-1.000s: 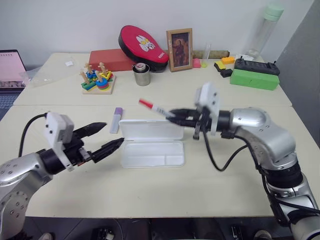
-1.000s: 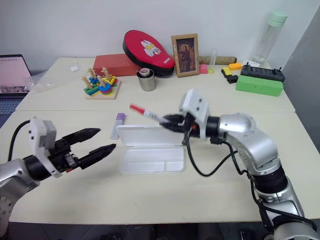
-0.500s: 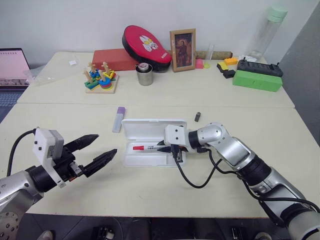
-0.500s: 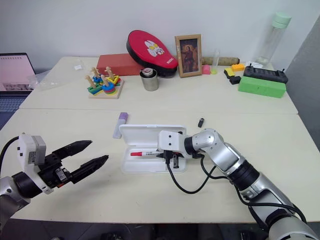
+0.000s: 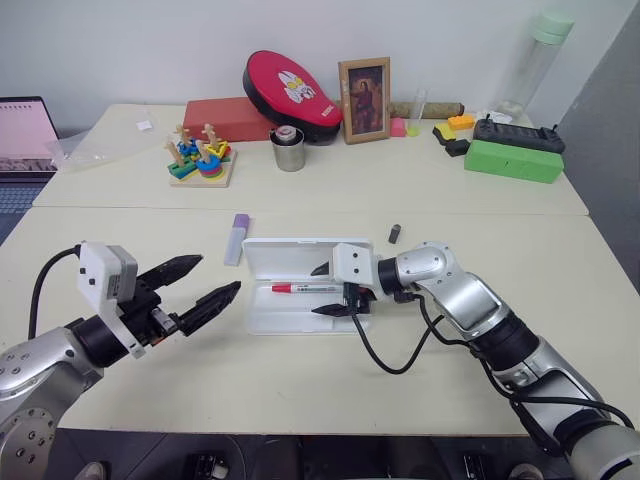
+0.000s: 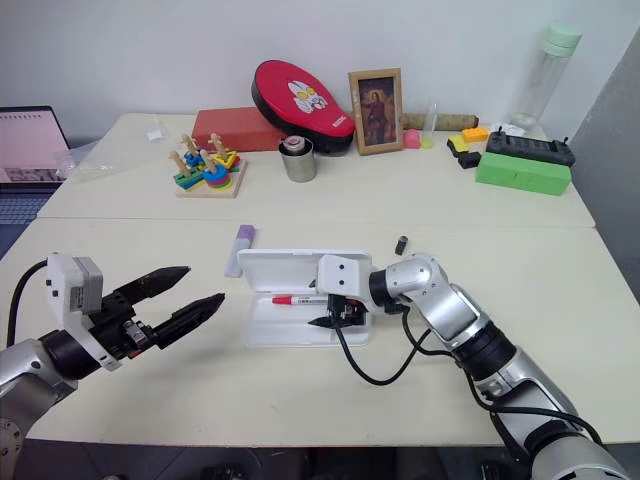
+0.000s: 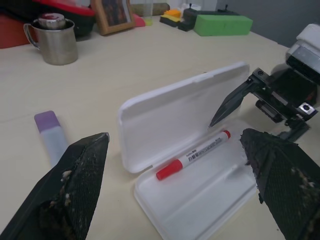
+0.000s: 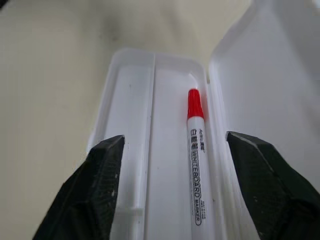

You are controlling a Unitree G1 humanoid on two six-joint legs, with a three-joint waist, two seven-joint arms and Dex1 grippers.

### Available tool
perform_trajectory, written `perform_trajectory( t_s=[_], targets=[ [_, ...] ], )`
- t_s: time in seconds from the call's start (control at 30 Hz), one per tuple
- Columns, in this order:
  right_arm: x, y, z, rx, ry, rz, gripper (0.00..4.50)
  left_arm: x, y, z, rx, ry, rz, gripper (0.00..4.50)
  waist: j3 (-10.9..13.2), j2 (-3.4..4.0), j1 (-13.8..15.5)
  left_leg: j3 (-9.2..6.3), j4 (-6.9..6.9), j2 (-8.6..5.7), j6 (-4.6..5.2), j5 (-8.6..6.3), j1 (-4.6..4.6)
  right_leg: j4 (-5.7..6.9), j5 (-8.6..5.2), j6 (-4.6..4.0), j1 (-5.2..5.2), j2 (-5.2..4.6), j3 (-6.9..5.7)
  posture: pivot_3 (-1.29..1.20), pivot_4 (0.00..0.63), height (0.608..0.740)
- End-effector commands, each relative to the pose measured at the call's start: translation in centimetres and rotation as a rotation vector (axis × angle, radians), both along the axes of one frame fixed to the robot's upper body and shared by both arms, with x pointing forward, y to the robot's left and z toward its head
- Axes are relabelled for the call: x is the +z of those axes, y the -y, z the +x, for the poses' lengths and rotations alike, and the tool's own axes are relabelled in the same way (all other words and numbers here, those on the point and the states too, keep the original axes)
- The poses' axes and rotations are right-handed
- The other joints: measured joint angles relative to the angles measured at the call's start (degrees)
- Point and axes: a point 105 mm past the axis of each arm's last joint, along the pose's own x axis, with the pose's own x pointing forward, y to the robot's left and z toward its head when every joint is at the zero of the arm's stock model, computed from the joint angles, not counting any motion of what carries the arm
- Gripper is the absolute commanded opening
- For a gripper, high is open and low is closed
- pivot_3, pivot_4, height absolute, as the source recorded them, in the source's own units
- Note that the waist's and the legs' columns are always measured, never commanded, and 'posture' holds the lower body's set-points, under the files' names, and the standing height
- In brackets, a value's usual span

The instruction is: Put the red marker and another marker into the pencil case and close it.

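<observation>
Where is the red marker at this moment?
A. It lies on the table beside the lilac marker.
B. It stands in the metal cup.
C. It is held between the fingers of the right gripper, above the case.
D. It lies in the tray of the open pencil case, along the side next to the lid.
D: the red marker lies flat in the tray of the open pencil case, beside the hinge; the right gripper is open around it, not gripping.

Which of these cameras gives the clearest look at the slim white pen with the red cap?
The right wrist view: the slim white pen with the red cap lies close up in the open white plastic case, its barrel print showing. The left wrist view shows its whole length at a slant. Both head views show it small.
</observation>
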Motion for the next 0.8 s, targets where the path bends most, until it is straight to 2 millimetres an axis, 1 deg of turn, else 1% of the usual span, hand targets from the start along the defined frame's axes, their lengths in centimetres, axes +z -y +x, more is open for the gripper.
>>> perform_trajectory(
  t_s=[0.03,0.07,0.1,0.13,0.2,0.27,0.33,0.43,0.53,0.57,0.63,0.67,0.8],
  targets=[
    [5.3,0.2,-2.0,0.08,-0.066,0.196,4.31,1.7,-1.9,1.3,0.125,0.069,-0.035,4.5,0.0,-0.01,0.03,-0.01,0.0,0.0,0.0,0.0,-0.01,0.01,0.0,0.0,-0.01,0.0,-0.01,0.0,0.15,0.74],
    [6.7,0.3,-2.4,0.095,-0.091,0.25,4.47,2.0,-2.4,1.9,0.164,0.074,-0.051,4.5,0.0,-0.01,0.06,-0.01,0.01,0.0,0.0,0.0,0.0,0.0,0.0,0.0,0.02,0.0,-0.01,0.0,0.15,0.74],
    [8.0,0.4,-2.6,0.103,-0.108,0.303,4.47,2.3,-2.9,2.4,0.201,0.077,-0.068,4.5,0.0,-0.01,0.08,-0.02,0.01,0.0,0.0,0.0,0.0,0.01,0.0,0.01,0.02,0.0,-0.02,0.0,0.15,0.74],
    [9.3,0.6,-2.6,0.101,-0.113,0.354,4.47,2.6,-3.4,3.0,0.24,0.085,-0.073,4.5,0.0,-0.01,0.06,-0.02,0.01,0.0,0.0,0.0,0.0,0.01,0.0,0.01,0.02,0.0,-0.02,0.0,0.15,0.74],
    [11.8,0.8,-1.9,0.066,-0.102,0.453,4.47,2.8,-4.8,4.4,0.342,0.092,-0.068,4.5,0.0,-0.01,0.03,-0.03,0.01,0.0,0.0,0.0,0.01,0.03,0.0,0.01,0.03,0.0,-0.03,0.0,0.15,0.74],
    [13.8,1.0,-0.8,0.012,-0.075,0.517,4.47,2.2,-6.7,5.8,0.452,0.061,-0.048,4.5,0.0,0.0,-0.02,-0.03,0.01,0.0,0.0,0.0,0.02,0.06,0.01,0.01,0.02,0.01,-0.03,0.0,0.15,0.74],
    [14.9,0.9,-0.2,-0.018,-0.051,0.547,4.47,0.8,-7.8,6.8,0.497,0.003,-0.018,4.5,0.0,0.0,-0.23,-0.02,0.0,0.0,0.0,0.0,0.06,0.07,0.0,0.01,0.0,0.02,-0.02,0.0,0.15,0.74],
    [16.1,0.7,0.2,-0.039,-0.026,0.583,4.47,-1.9,-7.7,7.9,0.475,-0.101,0.027,4.5,0.0,0.0,-0.21,-0.01,-0.02,0.0,0.0,0.0,0.05,0.02,0.0,0.01,0.0,0.02,0.0,0.0,0.15,0.74],
    [16.8,0.4,0.5,-0.054,-0.004,0.606,4.47,-3.5,-7.1,9.0,0.448,-0.149,0.065,4.5,0.0,0.0,-0.18,-0.01,-0.07,0.0,0.0,0.0,0.0,0.06,0.0,0.0,-0.09,0.02,-0.01,0.0,0.15,0.74],
    [16.9,0.3,0.6,-0.06,-0.001,0.612,4.47,-3.9,-6.5,9.3,0.42,-0.159,0.074,4.5,0.0,0.0,-0.14,-0.02,-0.07,0.0,0.0,0.0,-0.03,0.06,0.0,-0.01,-0.11,0.02,-0.02,0.0,0.15,0.74],
    [17.0,0.2,0.6,-0.062,-0.001,0.616,4.47,-4.0,-4.7,10.1,0.346,-0.162,0.06,4.5,0.0,0.0,-0.04,-0.02,-0.06,0.0,-0.01,0.01,-0.13,0.05,0.01,-0.01,-0.17,0.02,-0.03,0.0,0.15,0.74],
    [17.0,0.2,0.6,-0.064,0.0,0.616,4.47,-4.0,-4.1,10.5,0.33,-0.166,0.05,4.5,0.0,0.0,0.05,-0.02,-0.06,0.0,-0.01,0.01,-0.16,0.04,0.01,-0.01,-0.17,0.02,-0.05,0.0,0.15,0.74],
    [17.0,0.2,0.7,-0.073,0.001,0.614,4.47,-4.4,-3.1,11.6,0.303,-0.164,0.053,4.5,0.0,0.0,-0.05,-0.04,-0.04,0.0,-0.02,0.02,-0.16,0.07,0.01,0.0,-0.17,0.02,-0.08,0.0,0.15,0.74]
  ],
)
